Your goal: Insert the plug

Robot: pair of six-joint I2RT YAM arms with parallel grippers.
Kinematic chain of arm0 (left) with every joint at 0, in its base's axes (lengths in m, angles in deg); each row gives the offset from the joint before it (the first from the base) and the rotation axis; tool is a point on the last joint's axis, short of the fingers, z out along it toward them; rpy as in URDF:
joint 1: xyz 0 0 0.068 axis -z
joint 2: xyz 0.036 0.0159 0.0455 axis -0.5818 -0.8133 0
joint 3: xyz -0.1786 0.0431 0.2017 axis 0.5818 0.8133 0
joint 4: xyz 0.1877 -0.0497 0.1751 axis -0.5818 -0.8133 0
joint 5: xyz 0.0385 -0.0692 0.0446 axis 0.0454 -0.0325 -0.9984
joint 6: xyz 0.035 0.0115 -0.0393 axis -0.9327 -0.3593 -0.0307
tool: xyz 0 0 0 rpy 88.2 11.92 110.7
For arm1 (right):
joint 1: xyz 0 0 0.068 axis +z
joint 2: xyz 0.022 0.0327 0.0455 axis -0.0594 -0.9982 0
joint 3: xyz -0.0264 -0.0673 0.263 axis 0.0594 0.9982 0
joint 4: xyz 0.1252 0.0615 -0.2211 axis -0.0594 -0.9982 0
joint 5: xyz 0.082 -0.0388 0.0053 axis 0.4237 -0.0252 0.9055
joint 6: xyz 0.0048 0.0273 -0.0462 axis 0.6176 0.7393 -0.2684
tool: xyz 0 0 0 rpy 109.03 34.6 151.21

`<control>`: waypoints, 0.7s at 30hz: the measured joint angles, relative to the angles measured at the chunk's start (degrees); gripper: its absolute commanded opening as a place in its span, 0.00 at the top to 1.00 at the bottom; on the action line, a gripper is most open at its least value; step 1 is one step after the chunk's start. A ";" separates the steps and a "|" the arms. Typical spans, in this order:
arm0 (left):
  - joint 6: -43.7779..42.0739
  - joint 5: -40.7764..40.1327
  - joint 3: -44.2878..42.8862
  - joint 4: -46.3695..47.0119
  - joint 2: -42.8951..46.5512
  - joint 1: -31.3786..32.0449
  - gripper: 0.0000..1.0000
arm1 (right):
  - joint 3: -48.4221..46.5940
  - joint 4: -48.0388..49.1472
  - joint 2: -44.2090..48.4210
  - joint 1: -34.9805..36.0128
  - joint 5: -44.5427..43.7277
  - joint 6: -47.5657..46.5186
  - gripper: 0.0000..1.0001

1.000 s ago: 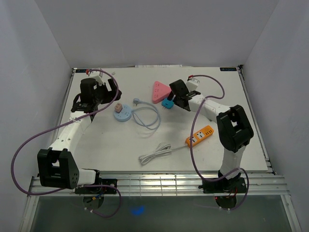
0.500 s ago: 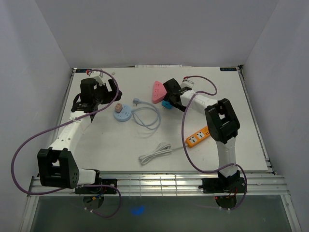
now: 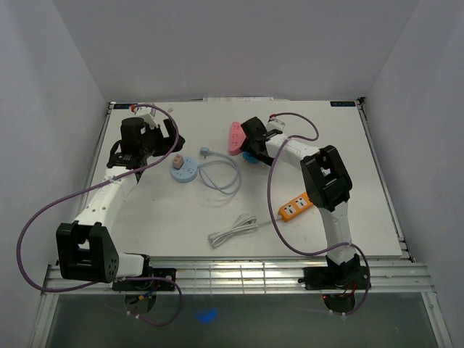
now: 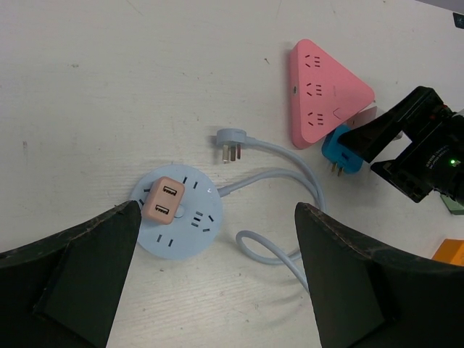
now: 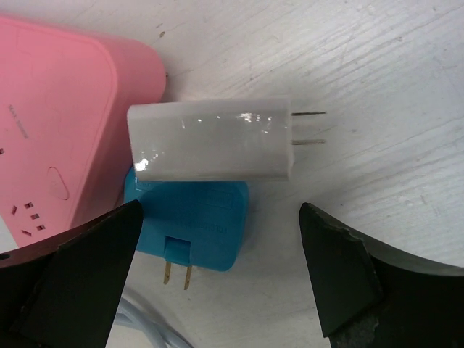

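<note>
Jaws spread wide, the right tool straddles the white plug lying against a blue adapter beside a pink power strip; the left tool, also open, hovers above a round socket.

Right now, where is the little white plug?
In the right wrist view the white plug lies centre frame, beside the pink power strip and against the blue plug, prongs pointing right.
</note>
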 measured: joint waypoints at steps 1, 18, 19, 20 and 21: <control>0.00 0.11 0.00 0.00 0.00 0.00 0.02 | -0.52 0.07 -0.48 0.00 0.02 -0.15 0.07; 0.17 2.99 0.00 0.02 0.00 -0.02 0.02 | -8.72 -0.98 -5.66 0.33 0.94 -2.21 0.05; 0.20 3.10 0.00 0.02 0.00 -0.02 0.02 | -9.03 -1.09 -5.86 0.33 0.92 -2.27 0.05; 0.22 3.21 0.00 0.02 0.00 -0.02 0.02 | -9.25 -1.25 -5.99 0.33 0.94 -2.38 0.05; 0.22 3.41 0.00 0.04 0.00 -0.02 0.02 | -9.33 -1.44 -6.03 0.35 0.92 -2.40 0.05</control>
